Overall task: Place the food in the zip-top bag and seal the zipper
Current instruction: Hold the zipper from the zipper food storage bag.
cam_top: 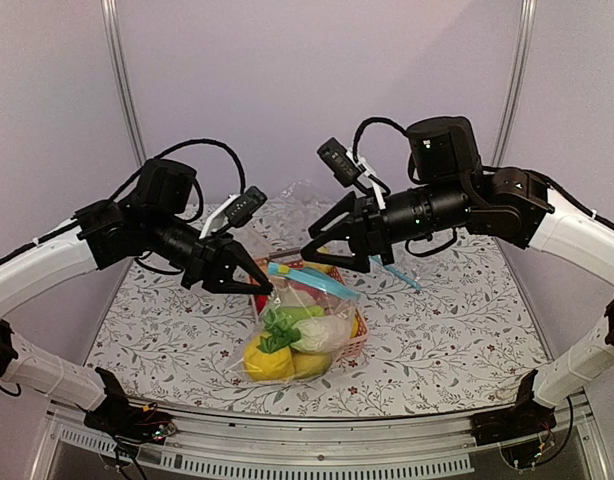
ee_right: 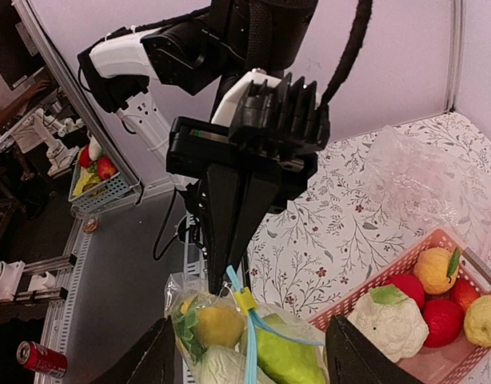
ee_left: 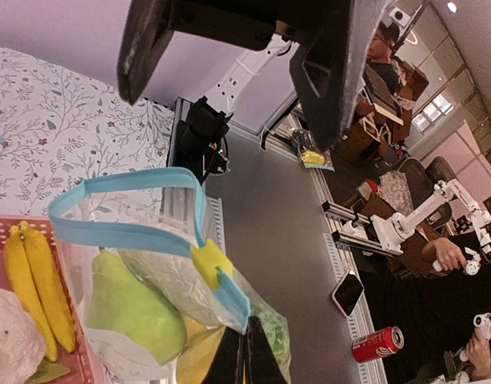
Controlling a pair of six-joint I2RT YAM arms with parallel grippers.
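The transparent thin plastic zip-top bag (cam_top: 297,340) hung at the middle of the table with a floral-print cover (cam_top: 457,320), its lower end in the air above the cover, in front of and above a pink lattice basket (ee_right: 373,280). Inside the bag lay the food: a yellow lemon-like fruit (ee_right: 221,324), a green pear-shaped fruit (ee_left: 129,308) and a white oblong piece (cam_top: 325,335). The light-blue zipper strip (ee_left: 117,236) along the bag's mouth stood parted in an open loop over most of its length, with a small yellow slider tab (ee_left: 209,260) near one end. The left gripper (ee_right: 227,272) was pinched together on that end of the zipper strip, just beside the slider tab, and held the mouth edge up. The right gripper (ee_right: 253,344) hovered above the mouth opposite the left one, its fingers spread apart and touching nothing. In the basket sat a white cauliflower (ee_right: 389,320), a yellow banana bunch (ee_left: 33,280) and red round fruits (ee_right: 443,320), all outside the bag. A second crumpled clear bag (ee_right: 437,172) lay on the cover beyond the basket, well apart from both grippers
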